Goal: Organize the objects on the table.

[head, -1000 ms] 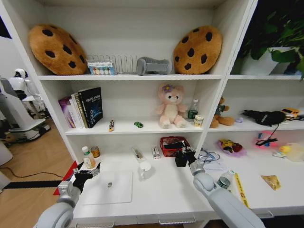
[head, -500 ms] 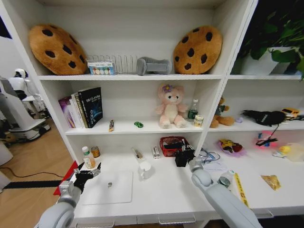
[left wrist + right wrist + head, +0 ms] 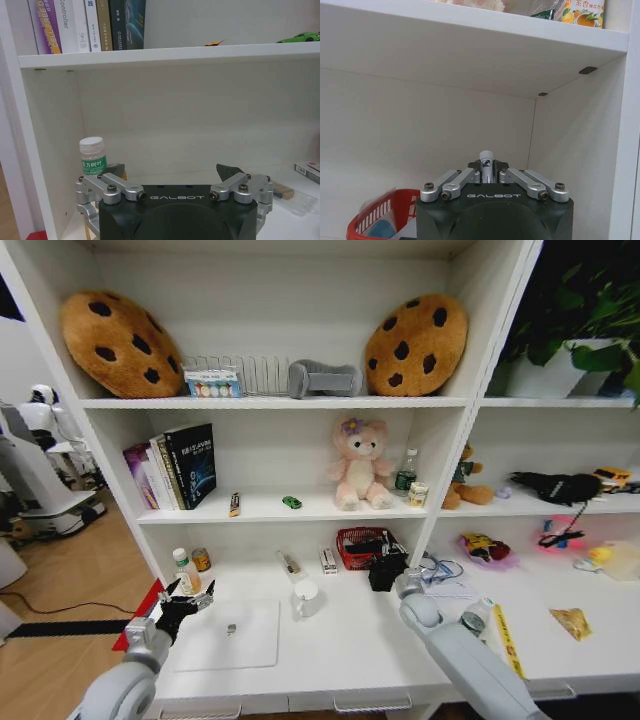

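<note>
On the white table (image 3: 350, 650), my right gripper (image 3: 386, 570) hovers just right of a red basket (image 3: 362, 544). It is shut on a slim pale-tipped pen-like item (image 3: 486, 166), held upright between the fingers (image 3: 462, 181). My left gripper (image 3: 186, 602) stands open over the table's left end, beside a small white-capped bottle (image 3: 184, 574); that bottle (image 3: 93, 156) sits just off one open fingertip. A silver laptop (image 3: 228, 634) lies closed next to it, with a white mug (image 3: 307, 598) to its right. The green toy car (image 3: 291, 502) rests on the shelf above.
A green-labelled bottle (image 3: 471, 621) stands by my right forearm, and a yellow packet (image 3: 572, 622) lies further right. Books (image 3: 172, 467), a pink plush bear (image 3: 357, 464) and a small can (image 3: 418, 494) occupy the shelf above. Shelf uprights and the shelf underside close in around both grippers.
My right gripper has crept slightly left and back toward the red basket, still holding the slim item. The left gripper has barely shifted.
</note>
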{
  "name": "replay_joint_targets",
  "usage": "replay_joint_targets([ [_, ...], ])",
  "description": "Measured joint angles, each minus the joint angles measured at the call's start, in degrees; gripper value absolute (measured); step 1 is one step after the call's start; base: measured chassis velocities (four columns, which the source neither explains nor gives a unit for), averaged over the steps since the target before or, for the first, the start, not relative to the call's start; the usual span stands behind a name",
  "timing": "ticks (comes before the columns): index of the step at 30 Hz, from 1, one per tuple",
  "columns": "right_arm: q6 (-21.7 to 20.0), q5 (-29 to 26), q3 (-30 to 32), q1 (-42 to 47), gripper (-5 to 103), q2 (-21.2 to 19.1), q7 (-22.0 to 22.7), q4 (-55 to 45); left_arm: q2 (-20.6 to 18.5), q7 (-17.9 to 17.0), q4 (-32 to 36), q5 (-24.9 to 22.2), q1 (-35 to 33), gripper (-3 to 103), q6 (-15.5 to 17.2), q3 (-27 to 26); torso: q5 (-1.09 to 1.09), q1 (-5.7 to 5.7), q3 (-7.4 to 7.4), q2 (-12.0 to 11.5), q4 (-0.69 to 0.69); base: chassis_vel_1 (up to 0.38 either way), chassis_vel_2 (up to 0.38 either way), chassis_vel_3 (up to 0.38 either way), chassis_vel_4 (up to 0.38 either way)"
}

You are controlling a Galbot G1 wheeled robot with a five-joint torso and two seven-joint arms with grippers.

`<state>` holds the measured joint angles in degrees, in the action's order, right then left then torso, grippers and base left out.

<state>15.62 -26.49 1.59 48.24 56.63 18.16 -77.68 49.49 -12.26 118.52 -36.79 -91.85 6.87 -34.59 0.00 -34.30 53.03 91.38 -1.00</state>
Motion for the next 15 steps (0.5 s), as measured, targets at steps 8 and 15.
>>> replay_joint_targets([
  [8,0.09,0.49,-0.3,-0.07,13,0.67,0.19,0.45,-0.12,2.89,0.07,-0.93,0.13,100,-1.42,0.27,0.0,0.0,0.0,0.0,-0.01,0.0,0.0,0.0,0.0],
  [15,0.41,1.07,-0.53,-0.33,12,1.1,0.22,1.07,0.07,3.91,0.07,-1.67,0.44,100,-2.32,0.49,0.0,0.0,0.0,0.0,0.0,0.0,0.0,0.0,0.0],
])
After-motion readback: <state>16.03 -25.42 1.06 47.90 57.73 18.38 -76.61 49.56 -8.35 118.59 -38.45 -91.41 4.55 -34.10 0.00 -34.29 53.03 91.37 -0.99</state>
